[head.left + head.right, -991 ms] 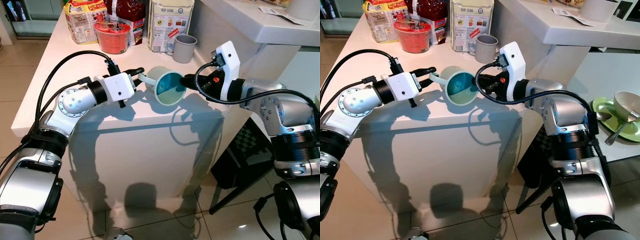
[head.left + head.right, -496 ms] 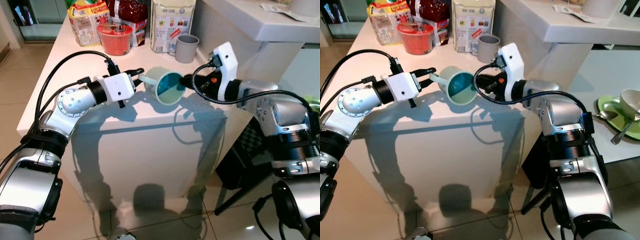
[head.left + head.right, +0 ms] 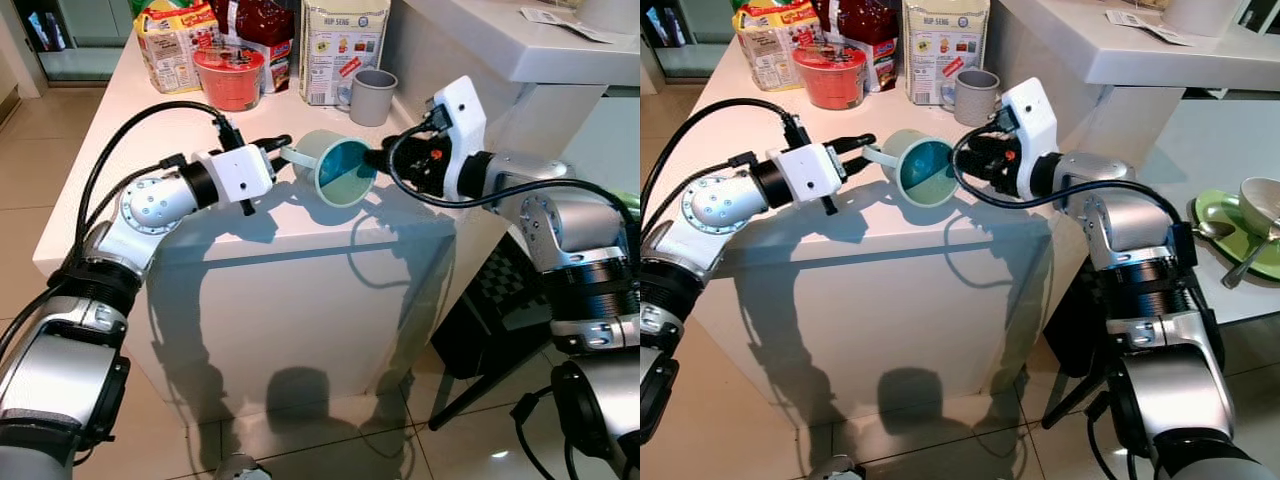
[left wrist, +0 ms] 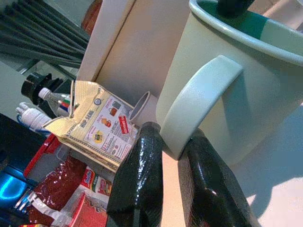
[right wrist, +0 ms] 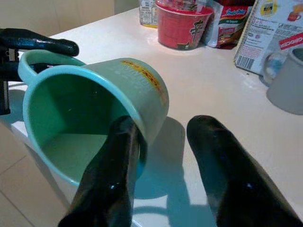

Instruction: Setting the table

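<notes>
- The mug is pale green with a teal inside; it is tipped on its side near the front edge of the white table, its mouth facing the right tool, held between the two arms
- The left tool has its two black fingers pinched on the mug's handle, one on each side of the loop
- The right tool stands open at the rim: one finger reaches inside the mouth, the other lies outside, apart from the wall
- By its look the mug is glazed ceramic: stiff, fairly heavy, slick and breakable, so a drop near the table edge could chip it
- The handle gives a sure hold but lets the mug swing; a pinch across the rim wall would steady it better
- Behind it stand a grey mug, a red noodle cup, a paper bag and snack packets
- A green plate with a bowl lies on a lower surface to the right
</notes>
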Controlling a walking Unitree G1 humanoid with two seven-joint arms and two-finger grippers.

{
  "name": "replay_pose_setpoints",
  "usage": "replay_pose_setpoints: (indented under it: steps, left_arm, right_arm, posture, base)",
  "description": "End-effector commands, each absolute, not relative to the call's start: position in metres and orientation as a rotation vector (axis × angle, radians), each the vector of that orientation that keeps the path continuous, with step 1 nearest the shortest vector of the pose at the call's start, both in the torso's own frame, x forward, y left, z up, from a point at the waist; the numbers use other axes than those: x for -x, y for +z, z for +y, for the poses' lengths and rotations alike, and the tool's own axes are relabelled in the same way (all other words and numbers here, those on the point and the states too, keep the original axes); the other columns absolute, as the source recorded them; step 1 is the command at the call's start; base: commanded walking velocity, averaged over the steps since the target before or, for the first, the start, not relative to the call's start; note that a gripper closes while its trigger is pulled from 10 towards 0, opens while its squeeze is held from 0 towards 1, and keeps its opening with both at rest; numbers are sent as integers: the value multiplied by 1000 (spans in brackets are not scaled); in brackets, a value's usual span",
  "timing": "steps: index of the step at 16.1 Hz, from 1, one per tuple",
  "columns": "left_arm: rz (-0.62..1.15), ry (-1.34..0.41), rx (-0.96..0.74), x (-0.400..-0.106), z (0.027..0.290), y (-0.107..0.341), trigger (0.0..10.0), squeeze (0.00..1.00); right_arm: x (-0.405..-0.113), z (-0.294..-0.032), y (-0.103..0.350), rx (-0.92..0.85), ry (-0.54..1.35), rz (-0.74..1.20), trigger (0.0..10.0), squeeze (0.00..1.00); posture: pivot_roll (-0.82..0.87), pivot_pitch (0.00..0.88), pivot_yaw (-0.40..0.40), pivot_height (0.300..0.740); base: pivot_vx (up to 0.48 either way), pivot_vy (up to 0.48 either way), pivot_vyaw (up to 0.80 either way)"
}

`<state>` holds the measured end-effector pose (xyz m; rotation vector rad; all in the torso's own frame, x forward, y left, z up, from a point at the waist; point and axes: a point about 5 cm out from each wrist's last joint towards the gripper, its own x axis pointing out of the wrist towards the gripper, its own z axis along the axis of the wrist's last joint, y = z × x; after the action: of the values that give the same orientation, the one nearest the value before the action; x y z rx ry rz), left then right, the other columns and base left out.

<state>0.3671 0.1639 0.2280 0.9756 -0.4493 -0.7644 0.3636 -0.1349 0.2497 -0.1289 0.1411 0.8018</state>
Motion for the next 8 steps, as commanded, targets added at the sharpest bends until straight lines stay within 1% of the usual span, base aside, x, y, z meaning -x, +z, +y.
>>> replay_pose_setpoints:
  steps: [1,5,6,8]
  left_arm:
    - [-384,-797,-1006,-368,166,218,0,0]
    - [-359,-789,-1010,-369,168,214,0,0]
    - [-357,-788,-1010,-369,169,213,0,0]
    - [-353,-777,-1008,-370,169,214,0,0]
  right_arm:
    - [-361,-145,283,173,766,15,10000,1000]
    - [-354,-151,305,213,762,-58,10000,1000]
    - [-354,-153,304,217,757,-58,10000,1000]
    - [-359,-158,295,212,703,7,10000,1000]
  posture:
    - [77,0,-49,740]
    - [67,0,-48,740]
    - [66,0,-48,740]
    - [67,0,-49,740]
  base:
    - [0,0,0]
    - [0,0,0]
    - [0,0,0]
    - [0,0,0]
